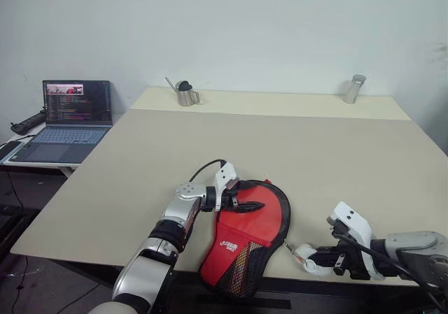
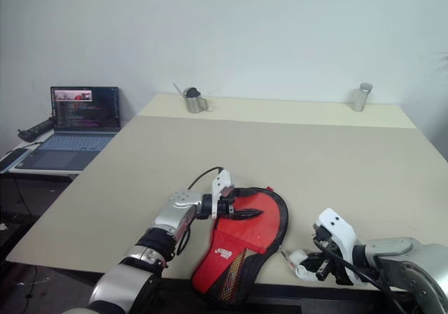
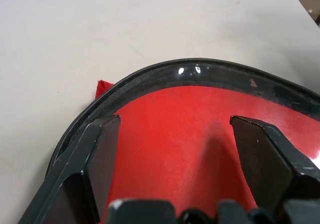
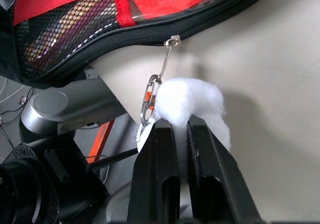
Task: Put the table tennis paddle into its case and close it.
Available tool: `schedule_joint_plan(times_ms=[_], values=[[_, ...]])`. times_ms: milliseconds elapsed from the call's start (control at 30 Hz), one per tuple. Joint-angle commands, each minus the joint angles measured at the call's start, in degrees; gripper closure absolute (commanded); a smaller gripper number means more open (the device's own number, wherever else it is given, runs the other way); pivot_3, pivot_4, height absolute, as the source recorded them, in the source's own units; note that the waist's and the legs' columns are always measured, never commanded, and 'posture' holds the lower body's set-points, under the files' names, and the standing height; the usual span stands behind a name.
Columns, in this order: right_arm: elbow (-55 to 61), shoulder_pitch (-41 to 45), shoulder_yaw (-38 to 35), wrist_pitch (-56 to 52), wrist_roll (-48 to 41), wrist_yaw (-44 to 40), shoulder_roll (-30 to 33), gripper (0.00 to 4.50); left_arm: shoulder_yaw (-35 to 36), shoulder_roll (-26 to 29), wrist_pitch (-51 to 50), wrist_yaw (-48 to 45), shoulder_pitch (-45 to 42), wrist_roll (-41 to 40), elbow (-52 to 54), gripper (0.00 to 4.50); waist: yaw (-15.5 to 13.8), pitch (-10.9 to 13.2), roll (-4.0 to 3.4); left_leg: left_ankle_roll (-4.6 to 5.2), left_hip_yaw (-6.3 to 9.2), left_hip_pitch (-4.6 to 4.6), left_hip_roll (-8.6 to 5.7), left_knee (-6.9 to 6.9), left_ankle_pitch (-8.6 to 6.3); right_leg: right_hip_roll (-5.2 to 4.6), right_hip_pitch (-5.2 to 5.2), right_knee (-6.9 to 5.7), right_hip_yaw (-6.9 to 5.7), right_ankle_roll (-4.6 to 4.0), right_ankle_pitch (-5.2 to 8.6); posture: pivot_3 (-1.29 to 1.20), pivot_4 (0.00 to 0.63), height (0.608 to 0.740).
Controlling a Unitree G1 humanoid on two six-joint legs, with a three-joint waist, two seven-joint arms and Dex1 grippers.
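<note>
The closing step appears to be in hand. The case [image 1: 245,237] lies red side up at the table's [image 1: 336,153] near edge, its handle end overhanging. The right gripper [image 4: 181,129] is pinched shut on a white fluffy tag [image 4: 192,102] clipped to the zipper pull [image 4: 172,42]. The left gripper [image 1: 246,203] rests on the case with fingers spread wide, seemingly pinning it. Next, the right gripper likely will open and let go of the white tag. The paddle is probably inside; the wrist view's glossy red could be its rubber
</note>
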State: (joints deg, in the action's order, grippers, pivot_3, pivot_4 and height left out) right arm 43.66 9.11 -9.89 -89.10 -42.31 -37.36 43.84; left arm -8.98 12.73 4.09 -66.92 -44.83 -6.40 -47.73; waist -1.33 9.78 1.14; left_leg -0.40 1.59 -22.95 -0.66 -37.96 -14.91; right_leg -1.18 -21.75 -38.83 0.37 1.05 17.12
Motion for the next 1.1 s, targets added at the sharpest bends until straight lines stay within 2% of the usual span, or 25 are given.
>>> schedule_joint_plan(times_ms=[33,67,133,167,333,367,467,533,600,700,833,1100], values=[[0.91,0.87,-1.74,-0.96,-3.5,-1.06,-0.65,4.48,-0.49,-0.66,-0.79,0.6,1.31,0.87,-0.79,0.67,0.02,0.0,0.0,0.0,0.0,0.0,0.0,0.0,0.0,0.0,0.0,0.0,0.0,0.0,0.0,0.0,0.15,0.74],[0.82,1.26,-2.45,-1.81,-4.14,-0.99,-1.06,4.48,-0.37,-0.72,-0.87,0.65,1.27,0.78,-0.61,0.67,0.02,0.0,0.0,0.0,0.0,0.0,0.0,0.0,0.0,0.0,0.0,0.0,0.0,0.01,0.0,0.0,0.15,0.74],[-0.35,2.57,-4.25,-3.06,-5.24,-0.39,-2.15,3.86,0.01,-0.78,-0.95,0.66,1.06,0.55,-0.27,0.67,0.02,0.0,0.0,0.0,0.01,0.0,0.0,0.0,0.0,0.0,0.0,-0.01,-0.01,-0.01,0.0,0.0,0.15,0.74],[-0.7,2.98,-4.73,-3.32,-5.62,-0.09,-2.35,3.71,0.15,-0.79,-1.02,0.62,0.99,0.46,-0.15,0.67,0.02,0.0,0.0,0.0,0.01,0.0,0.0,0.0,0.0,0.0,0.0,-0.01,0.0,-0.01,-0.01,0.0,0.15,0.74],[-4.71,6.55,-9.32,-3.4,-11.12,0.98,-1.74,1.98,0.89,-0.18,-1.81,0.02,1.01,-0.45,3.03,0.67,0.05,0.01,0.02,0.0,0.0,0.0,0.01,0.0,0.0,0.0,0.0,-0.02,0.01,-0.02,-0.01,0.0,0.15,0.74],[-6.0,7.58,-10.0,-3.4,-12.39,1.0,-1.14,1.75,1.05,-0.06,-1.9,0.22,1.0,-0.51,3.45,0.67,0.09,0.02,0.03,0.0,0.01,0.0,0.01,0.0,0.0,0.0,-0.01,-0.02,0.0,-0.02,-0.01,0.0,0.15,0.74],[-9.29,10.91,-11.11,-3.4,-14.64,2.38,-0.61,1.75,1.38,0.1,-1.97,0.83,1.2,-0.68,4.55,0.67,0.21,0.06,0.09,0.0,-0.01,0.0,0.02,0.01,0.0,0.01,-0.03,-0.03,0.02,-0.03,-0.02,0.0,0.15,0.74],[-11.14,14.11,-10.53,-2.05,-12.29,4.9,-2.72,1.75,1.45,0.4,-2.49,0.49,1.59,-1.24,6.92,0.67,0.36,0.08,0.12,0.0,-0.01,-0.01,0.04,0.02,0.0,0.01,-0.03,-0.02,0.03,-0.04,-0.02,0.0,0.15,0.74],[-12.96,16.72,-6.74,3.36,-8.2,7.79,-4.85,1.75,2.02,2.01,-5.01,-1.23,2.51,-3.12,12.73,0.67,0.6,0.1,0.16,0.0,-0.02,-0.03,0.05,0.02,0.0,0.01,-0.07,-0.04,0.04,-0.04,-0.02,0.0,0.15,0.74],[-15.81,18.12,-1.71,10.85,-3.42,9.54,-7.73,1.75,2.62,6.86,-10.36,-5.46,4.53,-5.9,21.67,0.67,1.62,0.2,0.32,0.0,-0.08,-0.12,0.11,0.06,0.0,0.05,-0.23,-0.09,0.1,-0.05,-0.03,0.0,0.15,0.74],[-19.97,18.31,3.46,20.07,2.43,11.36,-11.81,1.75,2.76,13.97,-13.77,-9.13,6.47,-7.11,26.69,0.67,2.11,0.21,0.28,-0.01,-0.19,-0.19,0.18,0.1,0.01,0.12,-0.43,-0.15,0.22,-0.08,-0.02,0.0,0.15,0.74],[-26.77,17.09,10.43,30.45,9.08,11.31,-17.84,1.75,4.52,22.08,-22.9,-13.18,9.46,-12.82,35.2,0.67,2.29,0.25,0.3,-0.01,-0.21,-0.3,0.16,0.04,0.0,0.08,-0.5,-0.12,0.22,-0.09,-0.02,0.0,0.15,0.74]])
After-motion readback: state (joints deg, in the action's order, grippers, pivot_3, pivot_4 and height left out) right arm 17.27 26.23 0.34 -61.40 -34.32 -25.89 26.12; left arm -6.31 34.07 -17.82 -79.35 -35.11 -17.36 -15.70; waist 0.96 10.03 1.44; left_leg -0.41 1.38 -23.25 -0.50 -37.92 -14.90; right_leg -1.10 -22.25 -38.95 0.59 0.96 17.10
